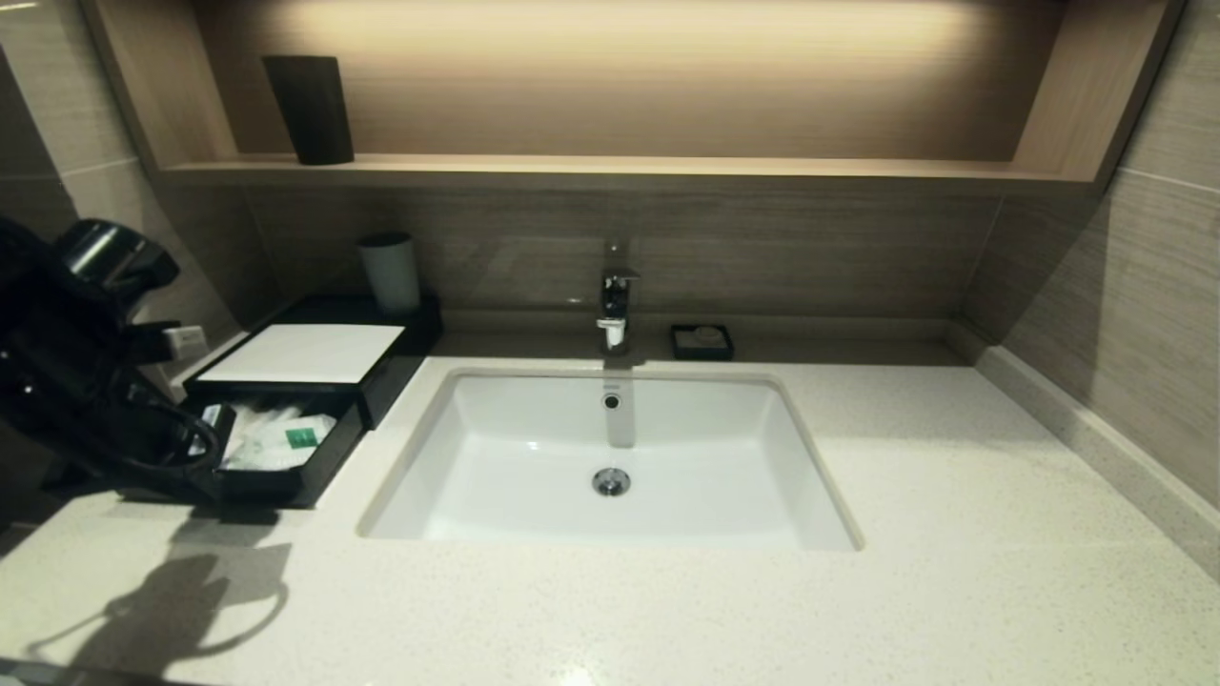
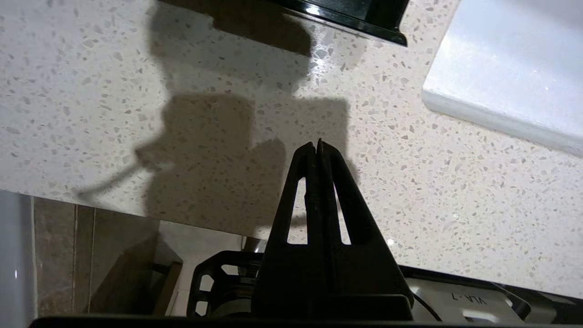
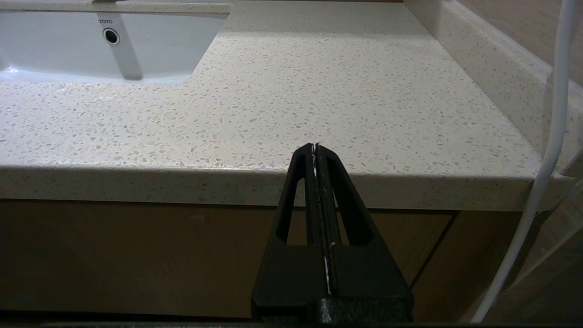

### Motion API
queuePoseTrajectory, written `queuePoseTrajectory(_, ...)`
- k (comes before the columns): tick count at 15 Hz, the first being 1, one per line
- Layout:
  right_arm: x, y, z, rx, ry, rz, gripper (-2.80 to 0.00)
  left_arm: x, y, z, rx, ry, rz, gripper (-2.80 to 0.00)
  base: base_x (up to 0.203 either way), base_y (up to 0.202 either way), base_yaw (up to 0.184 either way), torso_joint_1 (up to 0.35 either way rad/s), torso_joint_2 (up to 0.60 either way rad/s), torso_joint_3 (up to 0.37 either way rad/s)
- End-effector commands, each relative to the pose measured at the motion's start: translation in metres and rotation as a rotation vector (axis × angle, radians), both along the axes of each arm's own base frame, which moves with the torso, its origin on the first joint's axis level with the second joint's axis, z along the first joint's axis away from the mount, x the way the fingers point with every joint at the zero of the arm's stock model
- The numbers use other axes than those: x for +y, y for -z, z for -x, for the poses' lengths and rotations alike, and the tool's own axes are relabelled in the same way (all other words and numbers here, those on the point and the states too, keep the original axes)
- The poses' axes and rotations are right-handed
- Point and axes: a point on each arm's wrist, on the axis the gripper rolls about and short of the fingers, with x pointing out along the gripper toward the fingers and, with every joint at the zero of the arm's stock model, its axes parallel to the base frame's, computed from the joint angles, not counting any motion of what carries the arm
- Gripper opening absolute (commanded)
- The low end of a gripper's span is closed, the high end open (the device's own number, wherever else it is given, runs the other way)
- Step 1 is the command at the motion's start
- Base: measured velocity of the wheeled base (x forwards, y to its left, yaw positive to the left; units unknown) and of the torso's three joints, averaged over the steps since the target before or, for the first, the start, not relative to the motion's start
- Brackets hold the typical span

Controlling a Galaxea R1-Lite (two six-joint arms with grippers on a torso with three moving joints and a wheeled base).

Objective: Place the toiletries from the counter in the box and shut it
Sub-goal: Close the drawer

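The box (image 1: 315, 391) sits at the far left of the bench (image 1: 858, 534), left of the basin (image 1: 534, 495), with its drawer (image 1: 286, 467) pulled out toward the near side. Pale packets (image 1: 272, 440), one showing a green label, lie inside the drawer; how many are there cannot be told from the head view. No packet shows on the bare bench in any view, so loading looks done and closing appears to be the step in hand.

The left arm hangs over the bench's left edge, just beside the drawer's left side. Its pincer (image 2: 317, 145) is pressed tight and holds nothing, its tips above bare speckled stone, with a corner of the box at the edge of the wrist view. In the head view the pincer itself is lost against the black arm and the drawer's dark wall.

The right arm is parked low, off the near edge of the bench and out of the head view; its pincer (image 3: 315, 146) is likewise clamped together and empty, pointing across the right half of the bench.

The next move probably calls for the left pincer to come round to the drawer's near front face and push it straight toward the wall until flush. An off-centre push could skew the drawer or slide the whole box along the glossy stone.
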Motion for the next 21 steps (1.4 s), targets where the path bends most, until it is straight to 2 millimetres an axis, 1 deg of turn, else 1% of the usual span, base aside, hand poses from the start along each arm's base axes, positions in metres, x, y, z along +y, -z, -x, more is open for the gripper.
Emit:
queuePoseTrajectory(1, 0.0, 0.0, 0.0, 0.0, 0.0, 0.0, -2.8, -0.001, -0.003, 0.005, -0.009, 0.007, 0.012, -2.8, 0.0, 0.0, 0.0, 0.0, 0.0, 0.0)
queuePoseTrajectory(4, 0.0, 0.0, 0.0, -0.001, 0.0, 0.0, -2.8, -0.002, -0.014, 0.015, -0.051, 0.032, 0.003, -2.8, 0.0, 0.0, 0.0, 0.0, 0.0, 0.0)
queuePoseTrajectory(9, 0.0, 0.0, 0.0, 0.001, 0.0, 0.0, -2.8, -0.004, -0.012, 0.016, -0.041, 0.123, -0.001, -2.8, 0.0, 0.0, 0.0, 0.0, 0.0, 0.0)
queuePoseTrajectory(13, 0.0, 0.0, 0.0, 0.0, 0.0, 0.0, -2.8, -0.006, -0.007, 0.012, -0.026, 0.154, 0.02, -2.8, 0.0, 0.0, 0.0, 0.0, 0.0, 0.0)
queuePoseTrajectory(19, 0.0, 0.0, 0.0, 0.0, 0.0, 0.0, -2.8, -0.004, 0.016, -0.009, 0.055, 0.146, 0.029, -2.8, 0.0, 0.0, 0.0, 0.0, 0.0, 0.0)
queuePoseTrajectory(21, 0.0, 0.0, 0.0, -0.001, 0.0, 0.0, -2.8, -0.004, 0.02, -0.012, 0.065, 0.143, 0.033, -2.8, 0.0, 0.0, 0.0, 0.0, 0.0, 0.0)
